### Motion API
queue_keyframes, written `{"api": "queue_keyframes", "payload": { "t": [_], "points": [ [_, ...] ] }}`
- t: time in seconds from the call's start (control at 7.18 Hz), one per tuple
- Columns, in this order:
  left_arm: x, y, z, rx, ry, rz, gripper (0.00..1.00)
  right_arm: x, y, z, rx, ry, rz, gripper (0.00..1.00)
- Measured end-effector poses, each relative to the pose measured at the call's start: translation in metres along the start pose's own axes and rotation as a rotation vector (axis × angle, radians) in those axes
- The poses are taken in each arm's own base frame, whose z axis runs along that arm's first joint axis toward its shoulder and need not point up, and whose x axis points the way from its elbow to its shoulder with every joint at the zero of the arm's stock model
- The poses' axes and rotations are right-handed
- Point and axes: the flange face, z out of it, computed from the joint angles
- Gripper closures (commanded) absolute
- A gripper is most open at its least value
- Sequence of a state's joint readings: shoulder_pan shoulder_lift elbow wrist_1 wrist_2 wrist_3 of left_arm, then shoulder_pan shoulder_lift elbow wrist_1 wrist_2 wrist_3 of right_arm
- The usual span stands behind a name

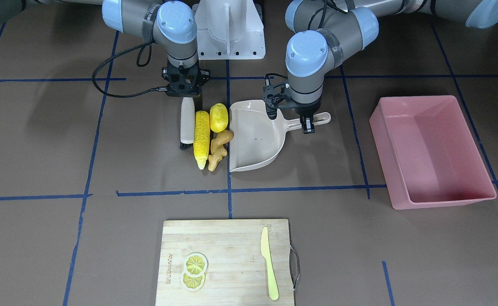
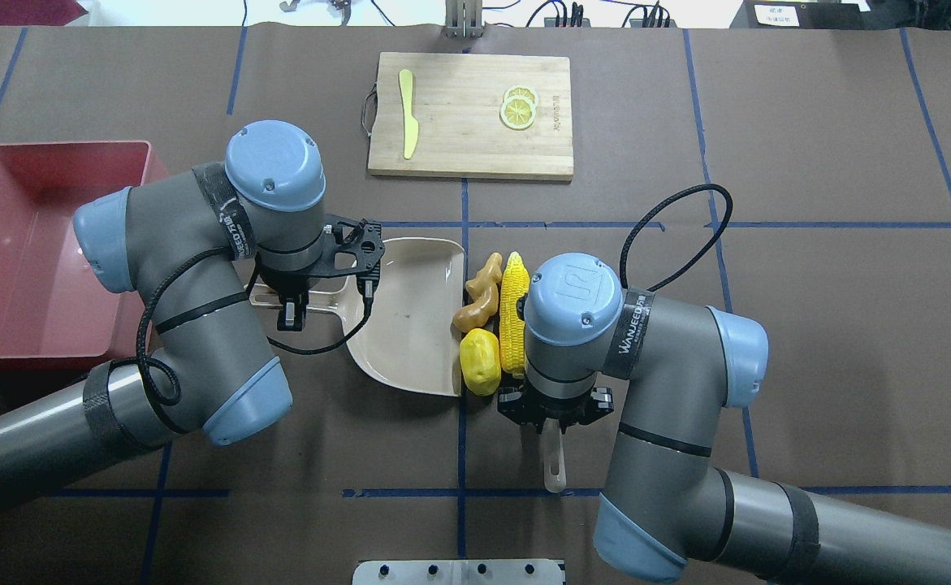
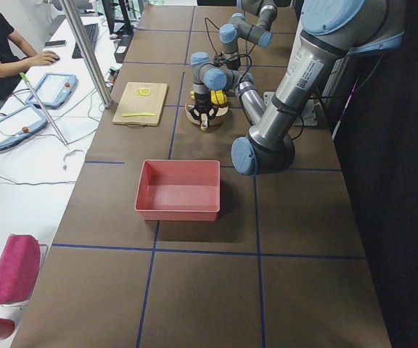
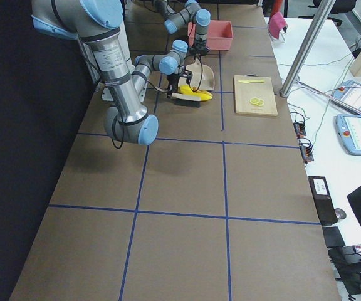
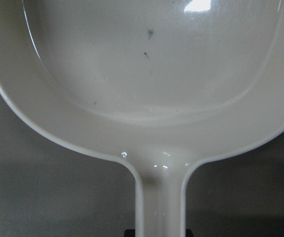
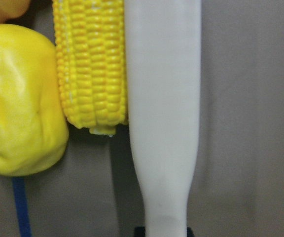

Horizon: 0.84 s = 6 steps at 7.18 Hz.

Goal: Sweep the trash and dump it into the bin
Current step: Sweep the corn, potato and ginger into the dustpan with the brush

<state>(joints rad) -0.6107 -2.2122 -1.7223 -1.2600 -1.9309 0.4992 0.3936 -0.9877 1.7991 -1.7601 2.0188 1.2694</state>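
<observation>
Since the dump comes last, the bin [image 1: 436, 153] sat empty and well apart on the robot's left, open side up, where the left arm could swing to it without crossing the other arm. The board [image 1: 225, 238], with its knife [image 1: 269, 263] and lemon slices [image 1: 194, 271], lay on the far side of the table from the robot, clear of the sweeping line. None of that was trash, as I read the task.

The dustpan [image 1: 253, 136] lay flat on the table with its open lip turned toward the trash, so anything pushed sideways would ride straight in. The left gripper [image 1: 309, 124] had its fingers clamped on the handle, which I took as bracing the pan against the push.

The brush [image 1: 186, 121] lay on the other side of the trash, its long back parallel to the lip. The right gripper [image 1: 188, 94] had its fingers closed on the brush's end nearest the robot.

Between brush and pan the three pieces were bunched. The corn [image 1: 201, 138] touched the brush along its length, the potato [image 1: 218, 117] touched the corn just beside the lip, and the ginger [image 1: 219, 148] sat right at the lip. None was in the pan yet.

I judged the next push should be short and level — the round potato looked likeliest to roll past the pan's end.
</observation>
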Motion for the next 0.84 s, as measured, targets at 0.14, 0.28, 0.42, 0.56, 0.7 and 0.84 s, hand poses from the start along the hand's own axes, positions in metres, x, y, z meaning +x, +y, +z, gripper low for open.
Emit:
{"api": "queue_keyframes", "payload": {
  "t": [0.14,0.28,0.42,0.56,0.7,0.84],
  "points": [
    [0.000,-0.001,0.000,-0.001,0.001,0.000,1.00,-0.010,-0.002,-0.002,0.006,-0.020,-0.006,1.00],
    [-0.001,-0.004,0.000,-0.001,0.001,-0.001,1.00,-0.021,-0.001,-0.008,0.011,-0.039,-0.013,1.00],
    [-0.002,-0.005,0.001,-0.002,0.001,-0.001,0.99,-0.033,0.001,-0.016,0.015,-0.057,-0.019,1.00],
    [-0.002,-0.006,0.000,-0.003,0.001,-0.002,0.99,-0.043,0.004,-0.022,0.015,-0.069,-0.021,1.00],
    [-0.003,-0.007,0.000,-0.002,0.001,-0.002,0.98,-0.053,0.005,-0.024,0.014,-0.075,-0.021,1.00],
    [-0.003,-0.008,-0.001,0.000,0.000,-0.001,0.98,-0.063,0.004,-0.023,0.012,-0.074,-0.018,1.00]
  ]
}}
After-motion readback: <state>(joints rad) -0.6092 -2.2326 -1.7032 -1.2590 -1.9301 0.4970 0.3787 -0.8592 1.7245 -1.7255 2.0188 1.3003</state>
